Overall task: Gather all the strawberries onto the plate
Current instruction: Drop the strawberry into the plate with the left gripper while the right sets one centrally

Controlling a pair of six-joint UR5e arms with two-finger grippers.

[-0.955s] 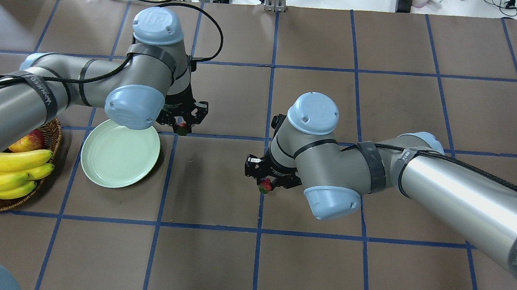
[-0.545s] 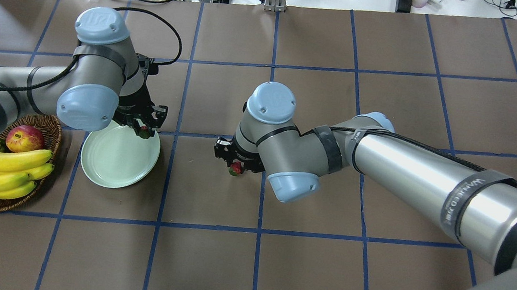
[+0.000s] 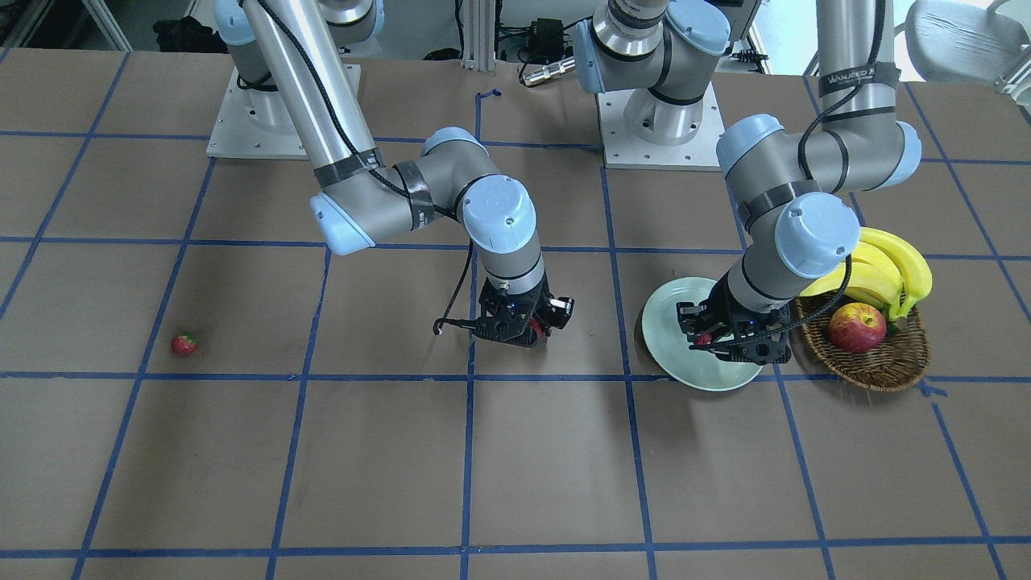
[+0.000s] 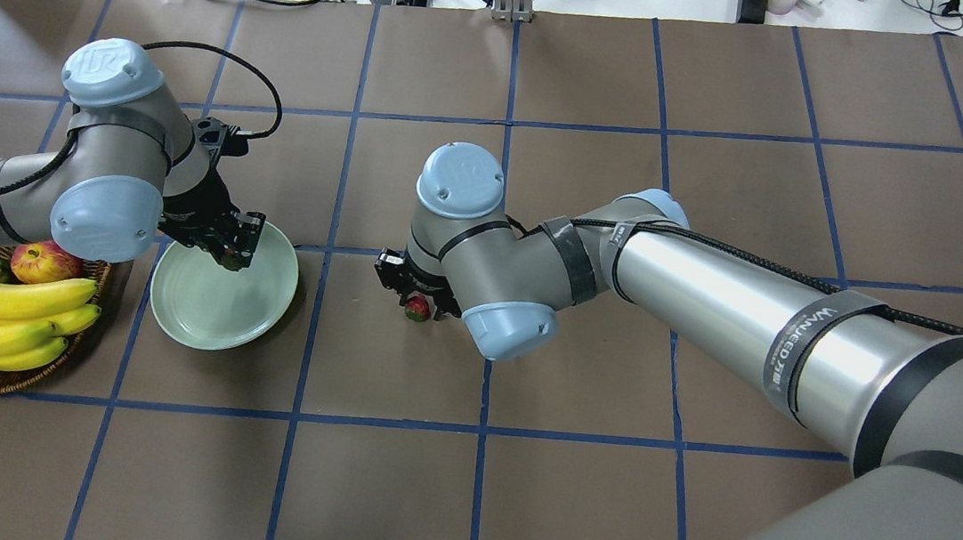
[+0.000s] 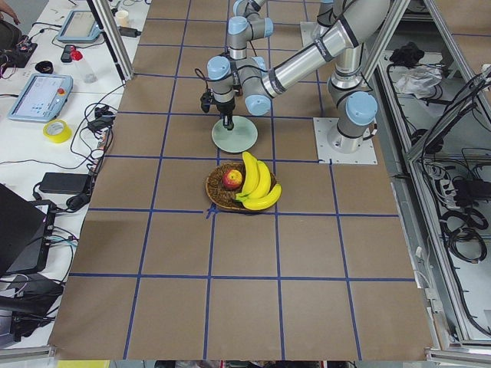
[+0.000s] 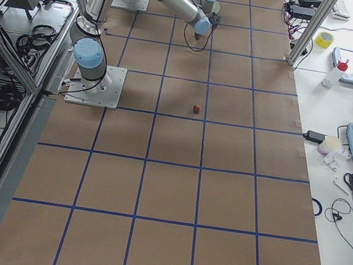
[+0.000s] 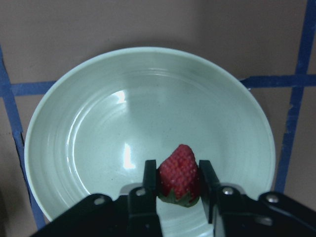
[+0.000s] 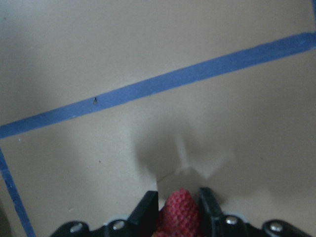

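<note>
While it is clamped between the left jaws, the first strawberry (image 7: 178,175) is held over the plate (image 7: 89,123), above the part of the plate nearest the wrist camera. It is gripped on both flanks, with its green cap turned toward the jaw base. It is held clear of the plate's floor. The second strawberry (image 8: 180,212) is pinched in the same manner by the right jaws, which are closed on its sides. It appears to be held slightly above the desk (image 4: 565,493), though the wrist view is blurred and only a soft shadow is seen beneath it. In the overhead view this berry is found near a blue tape line (image 4: 358,250), apart from the plate and to its right. The third strawberry (image 3: 184,345) is seen lying alone on the desk, far off on the robot's right side and well apart from both arms. Just beside the plate, on the side away from the right arm, a wicker basket (image 3: 886,370) is set, in which bananas (image 4: 20,315) and an apple (image 4: 46,260) are carried.
</note>
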